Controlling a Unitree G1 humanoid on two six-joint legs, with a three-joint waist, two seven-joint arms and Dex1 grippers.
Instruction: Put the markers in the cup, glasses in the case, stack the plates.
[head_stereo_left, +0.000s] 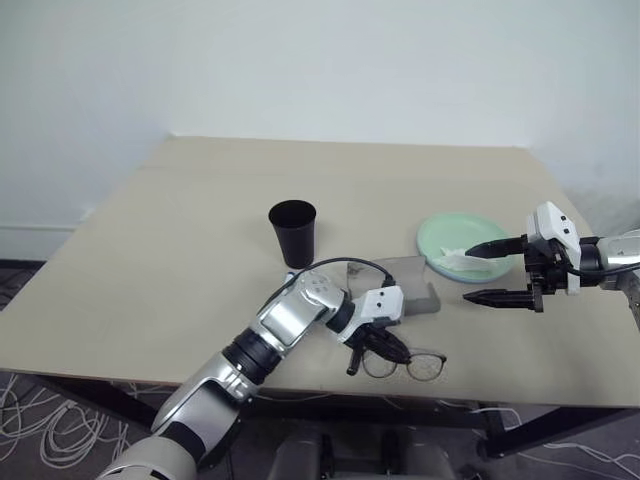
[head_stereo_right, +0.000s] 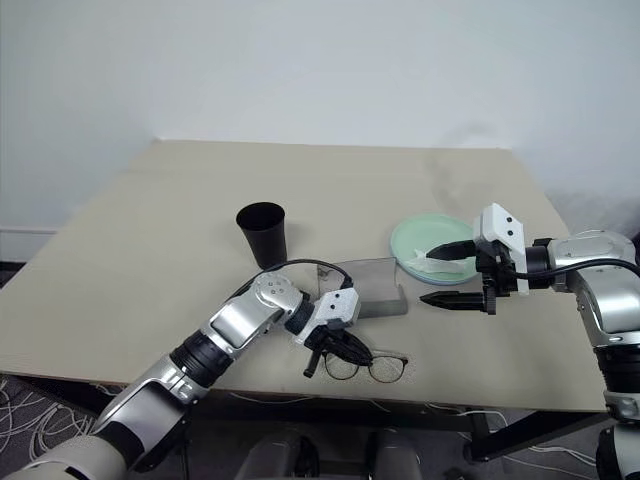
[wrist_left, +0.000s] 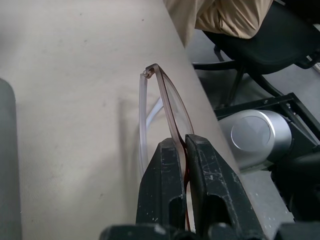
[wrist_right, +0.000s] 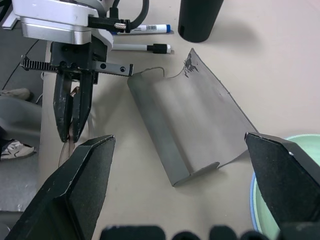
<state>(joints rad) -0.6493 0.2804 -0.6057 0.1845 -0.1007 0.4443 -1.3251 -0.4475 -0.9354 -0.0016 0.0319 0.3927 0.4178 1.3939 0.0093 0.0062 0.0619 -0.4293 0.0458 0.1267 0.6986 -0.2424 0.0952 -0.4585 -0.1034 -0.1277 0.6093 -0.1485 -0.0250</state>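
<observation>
My left gripper (head_stereo_left: 376, 349) is shut on the glasses (head_stereo_left: 408, 366), pinching their thin dark frame (wrist_left: 170, 105) at the table's near edge. The grey case (wrist_right: 185, 135) lies open just beyond them, with its lid spread flat. Two markers, blue-capped (wrist_right: 145, 28) and black-capped (wrist_right: 142, 48), lie on the table beside the black cup (head_stereo_left: 292, 232). The mint green plate (head_stereo_left: 440, 238) sits at the right, a crumpled white tissue (head_stereo_left: 462, 259) on it and a light blue rim (wrist_right: 253, 200) showing under its edge. My right gripper (head_stereo_left: 468, 274) hangs open by the plate, to the right of the case.
The glasses lie close to the near edge of the beige table (head_stereo_left: 200, 220). A black office chair (wrist_left: 260, 45) and a silver cylinder (wrist_left: 257, 135) show below that edge. Loose cables (head_stereo_left: 40, 410) lie on the floor at the left.
</observation>
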